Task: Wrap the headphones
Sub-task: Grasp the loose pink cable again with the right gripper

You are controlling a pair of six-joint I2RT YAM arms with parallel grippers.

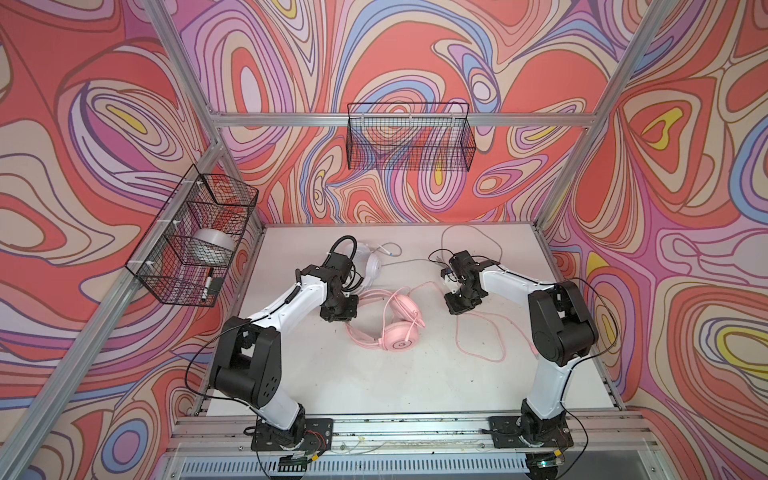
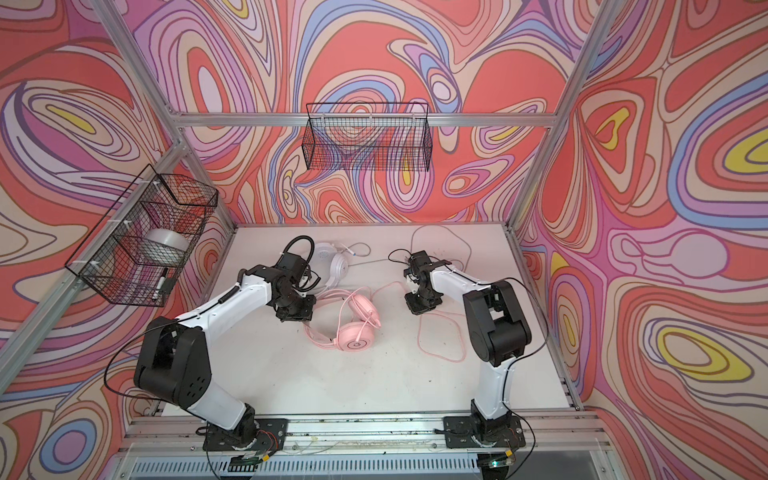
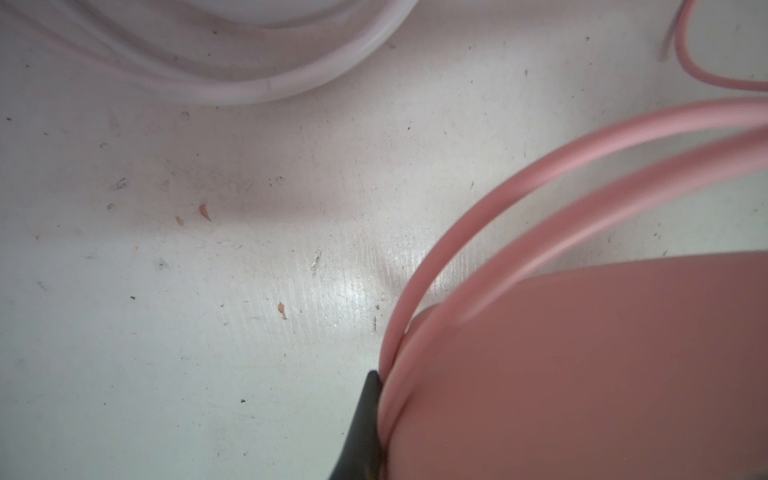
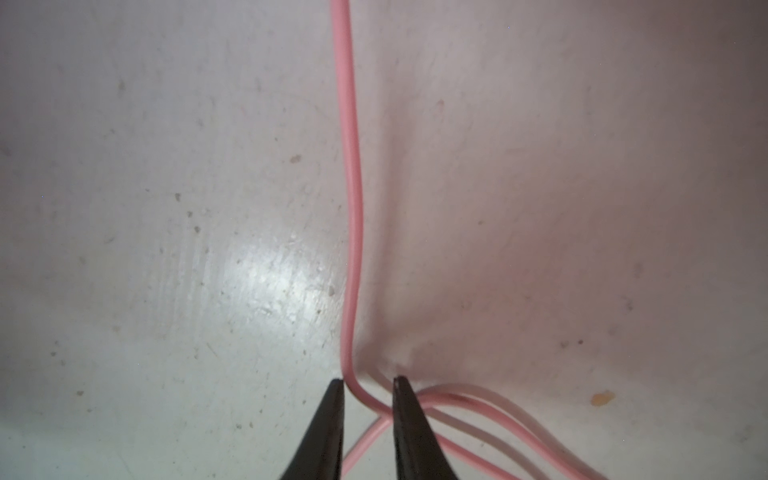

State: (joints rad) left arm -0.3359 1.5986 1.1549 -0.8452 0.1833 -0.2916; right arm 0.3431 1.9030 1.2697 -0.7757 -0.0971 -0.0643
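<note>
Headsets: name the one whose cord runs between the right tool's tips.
The pink headset; its pink cord runs through the open right tool. The white headset has a pale one.

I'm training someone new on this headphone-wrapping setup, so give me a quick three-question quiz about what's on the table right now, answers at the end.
1. Multiple choice: in the right wrist view, what runs between the open right gripper's fingertips? A) the pink cord B) a black strap C) a metal chain
2. True or false: in both top views, the white headset lies farther back on the table than the pink headset.
3. Fill in: the ___ gripper is shut on the pink headset.

Key
1. A
2. True
3. Left: the left gripper is down at the pink headset.
</note>
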